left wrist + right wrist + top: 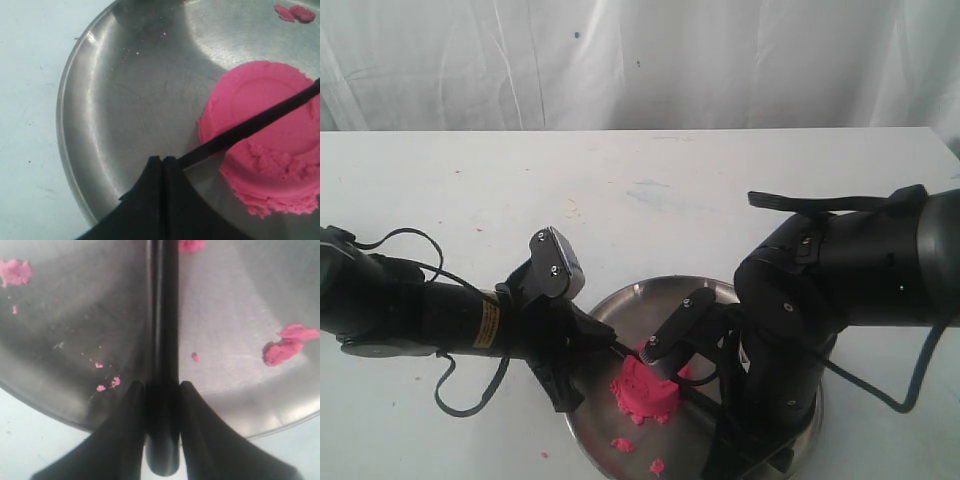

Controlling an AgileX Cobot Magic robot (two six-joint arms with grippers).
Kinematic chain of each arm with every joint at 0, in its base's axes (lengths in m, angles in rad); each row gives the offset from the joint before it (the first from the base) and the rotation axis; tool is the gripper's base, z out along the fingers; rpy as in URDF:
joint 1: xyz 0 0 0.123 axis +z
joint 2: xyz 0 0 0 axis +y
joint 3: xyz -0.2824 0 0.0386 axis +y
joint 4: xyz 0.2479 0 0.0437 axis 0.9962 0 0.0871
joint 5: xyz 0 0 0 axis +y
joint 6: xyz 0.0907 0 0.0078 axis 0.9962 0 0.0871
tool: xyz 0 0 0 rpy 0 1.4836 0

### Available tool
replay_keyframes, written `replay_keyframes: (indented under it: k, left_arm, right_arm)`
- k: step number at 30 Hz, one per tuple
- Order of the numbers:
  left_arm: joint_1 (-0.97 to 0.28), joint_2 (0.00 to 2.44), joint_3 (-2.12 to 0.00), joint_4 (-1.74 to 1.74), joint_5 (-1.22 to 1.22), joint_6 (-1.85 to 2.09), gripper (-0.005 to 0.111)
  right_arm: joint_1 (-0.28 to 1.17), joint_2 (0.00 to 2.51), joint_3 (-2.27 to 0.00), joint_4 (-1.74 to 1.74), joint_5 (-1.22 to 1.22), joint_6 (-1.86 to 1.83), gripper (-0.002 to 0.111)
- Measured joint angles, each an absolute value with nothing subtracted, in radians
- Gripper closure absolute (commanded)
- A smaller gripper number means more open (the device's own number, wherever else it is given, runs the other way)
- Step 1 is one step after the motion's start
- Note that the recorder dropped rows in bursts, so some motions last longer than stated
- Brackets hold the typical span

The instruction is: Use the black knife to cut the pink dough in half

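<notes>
Pink dough (270, 145) — crumbly, matt; plate (130, 115) — brushed, shiny metal; black knife (164, 315) matt.

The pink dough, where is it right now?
The pink dough sits in the steel plate near the front of the exterior view, between both arms, with the black knife lying across its top.
</notes>
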State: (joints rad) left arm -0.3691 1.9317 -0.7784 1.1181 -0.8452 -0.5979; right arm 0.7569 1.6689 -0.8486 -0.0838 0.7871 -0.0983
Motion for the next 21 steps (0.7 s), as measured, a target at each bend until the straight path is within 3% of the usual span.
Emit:
replay_keyframes:
  k: [21]
  left_arm:
    - [-0.369,1.912,-0.78,1.072,-0.974,-0.559,0.107]
  right_arm:
    - [0.757,1.669,-0.849,-0.084,0.781,-0.095,0.108]
